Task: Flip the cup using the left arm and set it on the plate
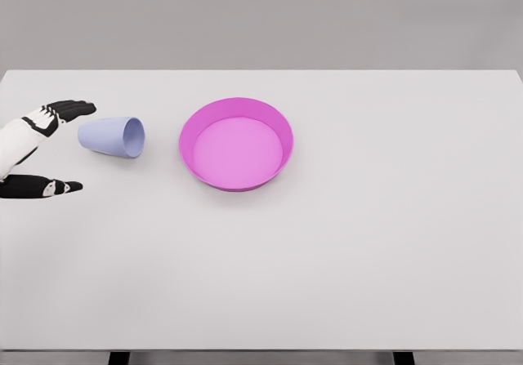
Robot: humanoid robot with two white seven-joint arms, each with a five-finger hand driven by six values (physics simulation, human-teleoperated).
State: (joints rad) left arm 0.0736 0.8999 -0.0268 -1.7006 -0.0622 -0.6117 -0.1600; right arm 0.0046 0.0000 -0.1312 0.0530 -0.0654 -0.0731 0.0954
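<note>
One hand shows, the left hand, at the picture's left edge, fingers and thumb spread, grasping nothing. Just beside it a pale blue cup lies sideways on the white table, mouth facing the nearby magenta plate. No writing shows.

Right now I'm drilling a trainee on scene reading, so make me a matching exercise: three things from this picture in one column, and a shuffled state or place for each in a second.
Things:
1. pale blue plastic cup
2. round magenta plate
3. left hand

States:
A. open, fingers spread, at the table's left edge
B. lying on its side, mouth facing the plate
C. upright and empty, right of the cup

Pairs: 1-B, 2-C, 3-A
</note>
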